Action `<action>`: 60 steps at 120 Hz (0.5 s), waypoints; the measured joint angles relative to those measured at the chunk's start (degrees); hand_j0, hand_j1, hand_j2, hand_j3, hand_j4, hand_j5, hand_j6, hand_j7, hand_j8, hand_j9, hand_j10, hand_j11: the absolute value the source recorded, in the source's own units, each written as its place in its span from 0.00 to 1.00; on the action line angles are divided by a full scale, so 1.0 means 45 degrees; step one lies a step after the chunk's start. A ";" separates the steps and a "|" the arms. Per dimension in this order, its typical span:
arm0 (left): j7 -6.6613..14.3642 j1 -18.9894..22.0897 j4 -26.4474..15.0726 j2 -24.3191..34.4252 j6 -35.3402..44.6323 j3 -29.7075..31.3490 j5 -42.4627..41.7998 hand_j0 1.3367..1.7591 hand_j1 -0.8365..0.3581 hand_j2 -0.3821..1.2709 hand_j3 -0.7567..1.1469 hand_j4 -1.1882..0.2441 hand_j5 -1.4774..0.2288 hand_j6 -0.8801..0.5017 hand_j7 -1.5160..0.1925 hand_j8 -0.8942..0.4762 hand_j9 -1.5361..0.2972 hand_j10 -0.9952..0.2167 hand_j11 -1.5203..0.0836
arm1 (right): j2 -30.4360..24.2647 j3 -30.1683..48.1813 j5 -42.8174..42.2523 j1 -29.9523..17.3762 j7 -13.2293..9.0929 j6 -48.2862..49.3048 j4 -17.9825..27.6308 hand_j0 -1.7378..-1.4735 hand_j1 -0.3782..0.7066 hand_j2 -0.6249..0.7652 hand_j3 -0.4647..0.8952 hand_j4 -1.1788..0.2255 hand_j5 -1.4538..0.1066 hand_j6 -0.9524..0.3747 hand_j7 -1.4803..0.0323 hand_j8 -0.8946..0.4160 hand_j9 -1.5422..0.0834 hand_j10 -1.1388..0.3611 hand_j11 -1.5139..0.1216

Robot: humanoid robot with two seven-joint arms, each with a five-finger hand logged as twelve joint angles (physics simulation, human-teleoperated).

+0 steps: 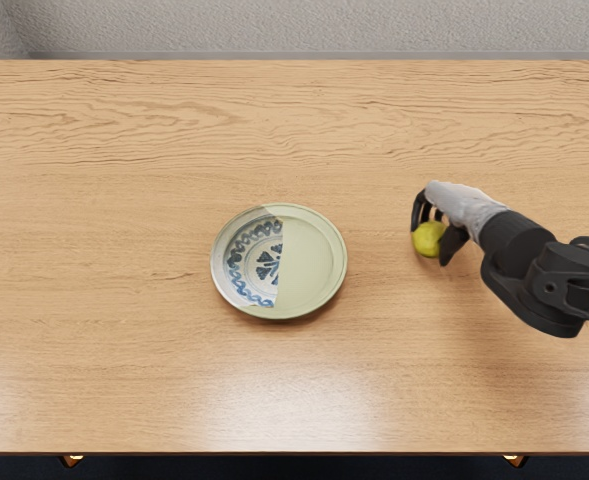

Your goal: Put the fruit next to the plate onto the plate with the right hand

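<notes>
A: Wood first: the pale wooden table lies nearest, and the round cream plate with a blue pattern sits at its middle.

B: And the small yellow fruit?

A: Right of the plate and apart from it, seemingly resting on the table. The right hand has its dark fingers curled round the fruit on both sides.

B: So it's the grasping step, I'd judge.

A: Agreed. The next move calls for a firm hold, a lift, a carry leftward, and a release over the plate.
</notes>
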 joint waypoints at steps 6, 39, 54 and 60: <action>0.0000 -0.0005 0.0002 0.0000 0.0000 0.0000 0.0000 0.76 0.99 0.23 0.40 0.83 0.87 0.64 0.89 0.65 0.84 0.82 0.95 | 0.0054 0.0149 0.0014 0.0006 0.0000 0.0010 0.0000 0.32 0.56 0.76 0.34 0.32 0.29 0.33 0.33 0.29 0.34 0.26 0.32; 0.0000 0.0001 0.0000 0.0000 0.0000 -0.0002 0.0000 0.76 0.99 0.23 0.40 0.83 0.87 0.64 0.89 0.65 0.84 0.82 0.95 | 0.0831 0.0400 0.0031 0.0272 0.0004 0.0036 0.0012 0.31 0.56 0.75 0.34 0.33 0.28 0.34 0.33 0.30 0.33 0.26 0.31; 0.0000 -0.0003 0.0000 0.0000 0.0000 -0.0001 0.0001 0.76 0.99 0.23 0.40 0.83 0.87 0.64 0.89 0.65 0.84 0.82 0.95 | 0.1220 0.0533 0.0054 0.0473 0.0010 0.0100 0.0037 0.31 0.58 0.77 0.34 0.34 0.27 0.35 0.33 0.30 0.32 0.27 0.30; 0.0000 0.0000 0.0000 0.0000 0.0000 -0.0001 0.0000 0.76 0.99 0.23 0.40 0.83 0.87 0.64 0.89 0.65 0.84 0.82 0.95 | 0.1313 0.0595 0.0072 0.0608 0.0009 0.0128 0.0047 0.31 0.60 0.79 0.34 0.35 0.27 0.36 0.33 0.31 0.32 0.27 0.30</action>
